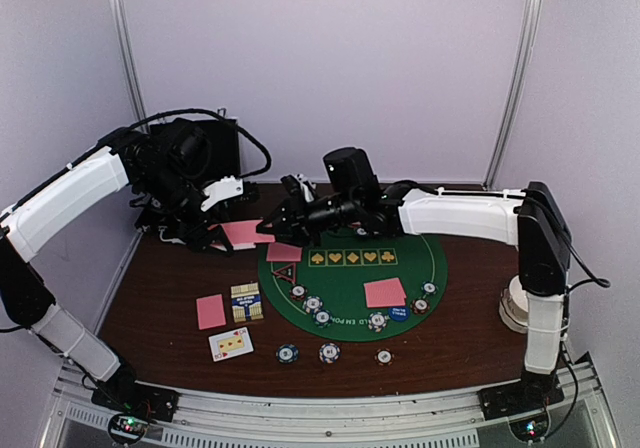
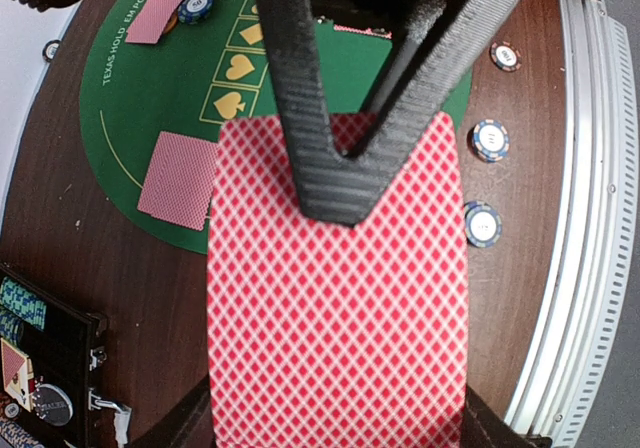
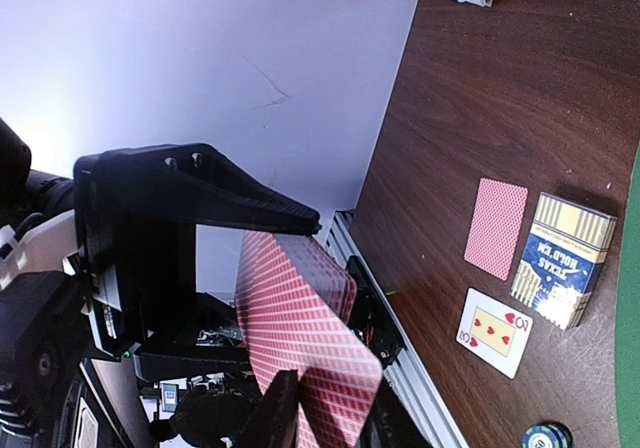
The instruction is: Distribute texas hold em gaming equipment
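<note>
My left gripper (image 1: 220, 230) (image 2: 335, 423) is shut on the sides of a deck of pink-backed cards (image 1: 245, 233) (image 2: 335, 298), held above the table's back left. My right gripper (image 1: 273, 230) (image 3: 330, 408) reaches in from the right. Its black fingers (image 2: 320, 168) meet in a V on the deck's far end, pinching the top card (image 3: 310, 348). On the green mat (image 1: 420, 258) lie face-down cards (image 1: 283, 252) (image 1: 384, 293), a triangle marker (image 1: 283, 276), a blue button (image 1: 398, 313) and several striped chips (image 1: 313, 305). Three chips (image 1: 329, 352) sit in front of the mat.
A card box (image 1: 246, 302) (image 3: 562, 259), a face-down card (image 1: 211, 311) (image 3: 496, 227) and a face-up three of hearts (image 1: 231, 344) (image 3: 494, 331) lie left of the mat. The black case (image 1: 215, 148) stands at the back left. A white paper cup (image 1: 515, 303) stands at the right edge.
</note>
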Motion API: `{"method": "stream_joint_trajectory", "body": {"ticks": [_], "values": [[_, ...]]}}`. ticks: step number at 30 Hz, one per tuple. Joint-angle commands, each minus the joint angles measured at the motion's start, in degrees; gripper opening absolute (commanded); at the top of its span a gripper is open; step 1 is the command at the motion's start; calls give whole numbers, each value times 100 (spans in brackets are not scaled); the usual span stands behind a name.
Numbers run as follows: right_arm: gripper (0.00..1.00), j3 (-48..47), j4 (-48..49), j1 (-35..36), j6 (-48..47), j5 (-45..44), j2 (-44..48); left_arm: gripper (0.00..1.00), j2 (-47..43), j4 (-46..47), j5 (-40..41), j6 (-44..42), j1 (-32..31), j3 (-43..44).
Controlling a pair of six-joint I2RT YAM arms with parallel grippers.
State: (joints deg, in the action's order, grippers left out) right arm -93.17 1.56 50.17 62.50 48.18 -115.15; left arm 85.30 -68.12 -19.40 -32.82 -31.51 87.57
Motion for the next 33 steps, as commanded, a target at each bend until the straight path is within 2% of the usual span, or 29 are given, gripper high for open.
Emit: {"method": "stream_joint_trajectory", "body": {"ticks": [1,10,21,24,28,33], "values": [[17,137,59,-34,128,104,286,0,-76,117,-108,-1,14,216],[0,584,780,-192,684,295,466,0,-94,112,-42,-22,21,204],[0,508,-746,-669,-214,483,733,0,-133,85,48,-42,22,156],[0,282,-1452,-812,-688,495,656,0,-141,75,63,-44,22,151],[0,-447,-3103,-956,-1843,116,360,0,-164,54,106,-55,22,105],[0,-1906,-5485,-1007,-3484,-1206,-370,0,-218,35,135,-58,22,60]]}}
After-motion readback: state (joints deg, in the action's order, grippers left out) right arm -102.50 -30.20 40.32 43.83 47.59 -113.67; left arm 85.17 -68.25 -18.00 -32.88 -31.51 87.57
